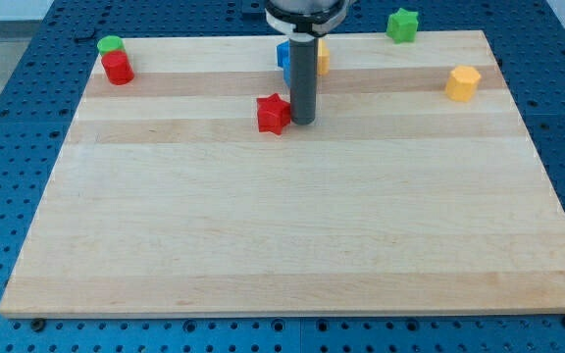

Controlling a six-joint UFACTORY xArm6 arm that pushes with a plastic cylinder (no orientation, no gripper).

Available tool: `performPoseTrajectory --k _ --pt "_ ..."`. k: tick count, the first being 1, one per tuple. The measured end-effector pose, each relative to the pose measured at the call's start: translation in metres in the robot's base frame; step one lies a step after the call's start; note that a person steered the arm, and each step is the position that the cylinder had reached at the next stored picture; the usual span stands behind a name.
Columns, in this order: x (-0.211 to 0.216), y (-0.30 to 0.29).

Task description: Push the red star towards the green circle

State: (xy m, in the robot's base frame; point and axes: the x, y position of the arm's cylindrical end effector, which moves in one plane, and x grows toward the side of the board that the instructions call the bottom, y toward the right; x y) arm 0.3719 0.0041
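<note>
My tip [303, 122], a bare rod with no pincer to open or close, stands touching the view's right side of the red star [274, 114] on the counter [292, 235], the green circle [111, 44] lying well apart toward the view's upper left.

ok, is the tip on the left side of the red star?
No, my tip sits just at the view's right of the red star, about touching it.

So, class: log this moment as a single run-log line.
my tip: right of, beside red star | green circle: top left, far | push: not finished
</note>
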Motion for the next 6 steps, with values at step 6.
performPoseTrajectory --k 6 --pt "0.006 -0.098"
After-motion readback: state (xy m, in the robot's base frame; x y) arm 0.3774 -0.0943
